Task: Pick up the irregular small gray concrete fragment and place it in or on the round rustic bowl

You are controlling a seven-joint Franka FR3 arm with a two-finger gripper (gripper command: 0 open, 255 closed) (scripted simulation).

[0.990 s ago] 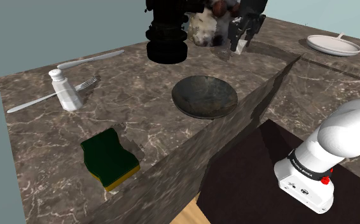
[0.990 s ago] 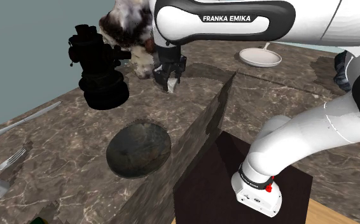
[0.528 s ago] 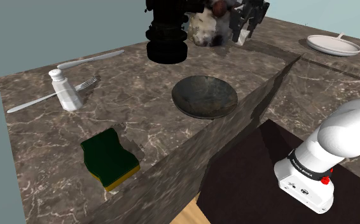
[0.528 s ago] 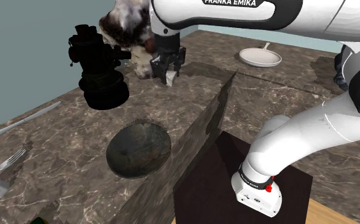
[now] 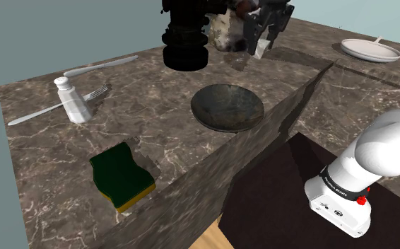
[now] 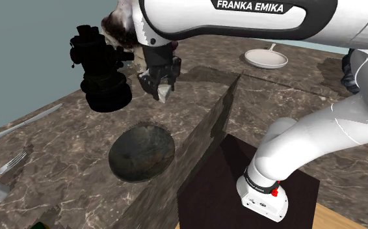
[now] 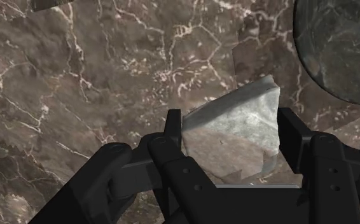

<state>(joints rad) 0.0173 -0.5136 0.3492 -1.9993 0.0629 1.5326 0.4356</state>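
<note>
Well, gripper (image 7: 233,153) pinches the fragment (image 7: 239,121), not yet over the bowl (image 6: 141,155); its angled faces could let it slip early.

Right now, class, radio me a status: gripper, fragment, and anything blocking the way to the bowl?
Gripper shut on grey fragment, held above the counter. Bowl empty, fragment not yet over it. Black machine beside the route, not across it.

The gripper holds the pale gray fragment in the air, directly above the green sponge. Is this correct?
Not above the green sponge. The gripper holds the pale gray fragment in the air above bare counter beyond the round bowl, near the black appliance; the shoulder view shows it.
</note>
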